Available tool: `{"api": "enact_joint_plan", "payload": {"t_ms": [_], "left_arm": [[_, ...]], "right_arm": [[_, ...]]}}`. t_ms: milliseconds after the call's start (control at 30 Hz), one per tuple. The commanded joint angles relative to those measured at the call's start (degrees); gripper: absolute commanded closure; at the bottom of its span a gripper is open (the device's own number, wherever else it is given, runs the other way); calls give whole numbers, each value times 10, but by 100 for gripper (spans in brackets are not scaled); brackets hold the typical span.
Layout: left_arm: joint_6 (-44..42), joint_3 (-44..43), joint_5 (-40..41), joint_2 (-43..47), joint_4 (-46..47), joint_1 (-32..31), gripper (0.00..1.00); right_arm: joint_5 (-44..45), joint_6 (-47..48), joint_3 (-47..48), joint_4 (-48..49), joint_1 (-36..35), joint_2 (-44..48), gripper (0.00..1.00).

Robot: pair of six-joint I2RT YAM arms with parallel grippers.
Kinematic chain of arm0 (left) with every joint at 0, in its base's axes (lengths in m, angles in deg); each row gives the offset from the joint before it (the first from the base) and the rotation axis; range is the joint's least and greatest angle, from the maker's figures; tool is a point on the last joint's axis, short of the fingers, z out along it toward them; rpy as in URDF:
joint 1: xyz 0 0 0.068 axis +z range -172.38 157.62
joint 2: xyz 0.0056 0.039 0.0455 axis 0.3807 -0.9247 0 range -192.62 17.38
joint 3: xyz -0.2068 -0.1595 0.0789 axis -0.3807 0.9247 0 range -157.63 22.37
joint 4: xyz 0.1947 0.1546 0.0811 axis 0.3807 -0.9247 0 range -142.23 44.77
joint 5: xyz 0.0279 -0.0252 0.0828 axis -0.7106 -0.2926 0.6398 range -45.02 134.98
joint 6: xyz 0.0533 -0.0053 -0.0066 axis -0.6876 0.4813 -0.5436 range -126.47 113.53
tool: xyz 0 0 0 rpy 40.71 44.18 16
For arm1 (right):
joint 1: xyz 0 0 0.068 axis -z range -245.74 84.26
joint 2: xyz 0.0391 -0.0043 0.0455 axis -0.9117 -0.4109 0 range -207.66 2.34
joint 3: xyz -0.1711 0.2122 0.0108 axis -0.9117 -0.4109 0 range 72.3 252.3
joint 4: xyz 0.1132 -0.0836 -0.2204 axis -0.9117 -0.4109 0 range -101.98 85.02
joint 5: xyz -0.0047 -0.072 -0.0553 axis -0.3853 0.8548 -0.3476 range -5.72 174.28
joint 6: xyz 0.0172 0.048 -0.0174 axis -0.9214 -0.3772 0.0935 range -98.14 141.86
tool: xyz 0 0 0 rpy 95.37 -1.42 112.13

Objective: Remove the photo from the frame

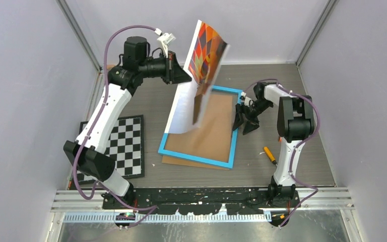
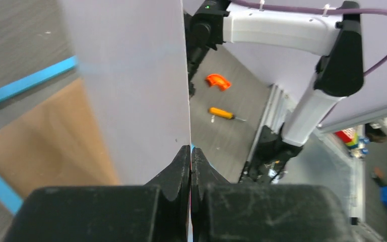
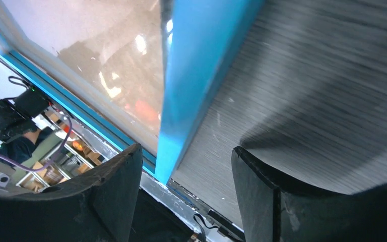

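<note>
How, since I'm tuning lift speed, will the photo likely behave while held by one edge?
Probably floppy: the photo, pinched at one edge by the left gripper, twists and curls along its length. Likely light, since that fingertip pinch alone seems to carry the whole sheet. Swung fast, it could flap or crease.

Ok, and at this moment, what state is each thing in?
photo: out of the frame, held up off the table, bowed.
frame: flat on the table, brown inside showing.
left gripper: shut on the photo's edge.
right gripper: open, astride the frame's blue border.
checkerboard: flat on the table.
orange-handled tool: lying on the table.
</note>
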Motion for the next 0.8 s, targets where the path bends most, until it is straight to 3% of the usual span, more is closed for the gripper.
{"api": "enact_joint_plan", "payload": {"t_ms": [0,133,267,467,767], "left_arm": [[157,31,-93,-22,139,11,100],[233,88,-99,-55,228,43,100],[168,94,-106,-129,136,66,100],[139,203,-75,-182,183,75,100],[66,199,-4,-232,105,79,100]], "right_arm": [[-10,15,7,-3,30,50,30],[-24,14,9,-15,76,46,30],[-26,11,3,-15,92,50,30],[-27,3,-3,-8,96,48,30],[-36,-3,-1,-5,89,37,32]]}}
